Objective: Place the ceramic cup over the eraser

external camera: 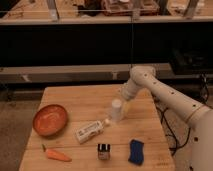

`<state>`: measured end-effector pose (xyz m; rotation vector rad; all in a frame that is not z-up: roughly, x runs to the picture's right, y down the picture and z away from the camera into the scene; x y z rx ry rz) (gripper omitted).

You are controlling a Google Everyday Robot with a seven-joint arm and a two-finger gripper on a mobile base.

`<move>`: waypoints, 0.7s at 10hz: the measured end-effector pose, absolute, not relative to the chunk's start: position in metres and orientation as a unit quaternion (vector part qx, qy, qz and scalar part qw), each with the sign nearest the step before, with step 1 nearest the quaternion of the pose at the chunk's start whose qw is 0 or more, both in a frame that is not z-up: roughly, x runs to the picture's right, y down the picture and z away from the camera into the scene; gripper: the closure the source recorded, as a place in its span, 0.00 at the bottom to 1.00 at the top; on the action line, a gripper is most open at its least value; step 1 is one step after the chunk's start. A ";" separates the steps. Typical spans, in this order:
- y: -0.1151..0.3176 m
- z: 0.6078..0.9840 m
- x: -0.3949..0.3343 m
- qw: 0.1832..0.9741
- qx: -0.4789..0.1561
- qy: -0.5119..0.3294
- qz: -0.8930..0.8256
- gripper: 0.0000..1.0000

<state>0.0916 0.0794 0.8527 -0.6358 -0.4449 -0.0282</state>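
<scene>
The ceramic cup (116,110), small, tall and whitish, stands upright on the wooden table (75,97), right of centre. My gripper (123,104) is at the end of the white arm (165,97), which reaches in from the right. It sits right against the cup's right side at rim height. A small dark-and-white block (103,151), possibly the eraser, lies near the front edge, well in front of the cup.
An orange bowl (50,120) sits at the left. A white labelled tube (90,131) lies just left of and in front of the cup. A carrot (57,155) lies front left, and a blue sponge-like piece (136,151) front right. A dark shelf runs behind the table.
</scene>
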 end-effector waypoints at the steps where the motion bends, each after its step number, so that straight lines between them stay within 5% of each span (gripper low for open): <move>1: 0.080 0.853 0.092 0.925 -0.311 -0.217 -0.014 0.20; 7: 0.096 0.846 0.087 0.923 -0.314 -0.221 0.005 0.20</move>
